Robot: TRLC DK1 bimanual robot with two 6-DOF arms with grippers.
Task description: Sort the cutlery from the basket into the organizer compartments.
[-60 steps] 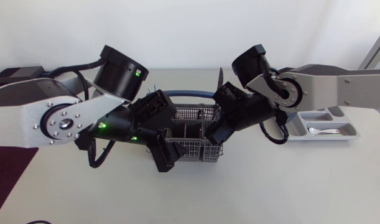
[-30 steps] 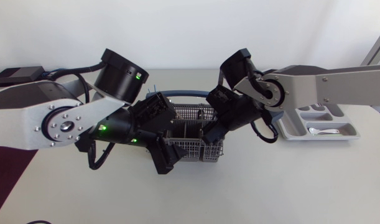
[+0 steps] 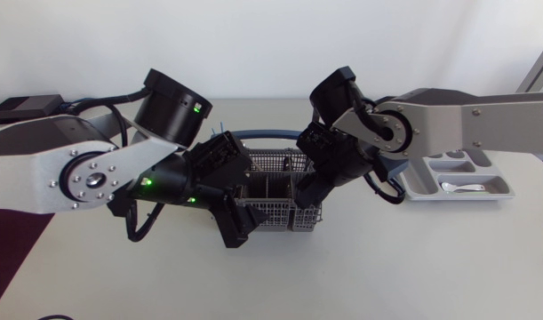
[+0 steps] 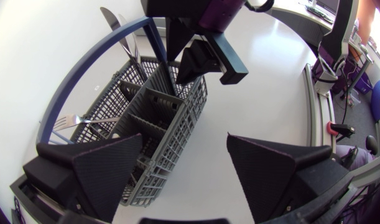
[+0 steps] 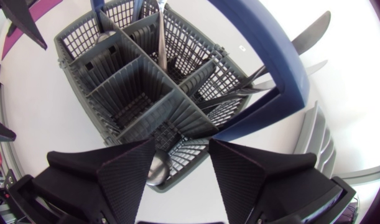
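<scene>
Two silver-grey arms with black joints lean in over the white bench [image 3: 404, 258]. They meet at a grey mesh cutlery basket [image 3: 273, 216] with a blue arched handle [image 3: 258, 134], which stands near the middle.

The left end effector [image 3: 236, 222] is down at the basket's left end. Its two wedge fingers are spread wide apart and clamp nothing. In the left wrist view, one finger sits over the basket's near corner and the other over bare bench beside it.

The right end effector [image 3: 308, 190] hangs nose-down over the basket's right end. Its fingers are also apart, with an open gap between them and nothing gripped. In the right wrist view, a basket compartment lies under them, and the rounded metal bowl of a spoon [image 5: 157, 169] shows just beside one finger.

In the basket a silver fork [image 4: 78, 118] lies tilted, its tines reaching past the side wall. A pair of steel knives [image 4: 115, 28] stands blade-up at the far end, next to the handle.

Well off to the right sits the pale grey organizer tray [image 3: 428, 182]. A silver spoon [image 3: 462, 188] lies in its long front compartment.
</scene>
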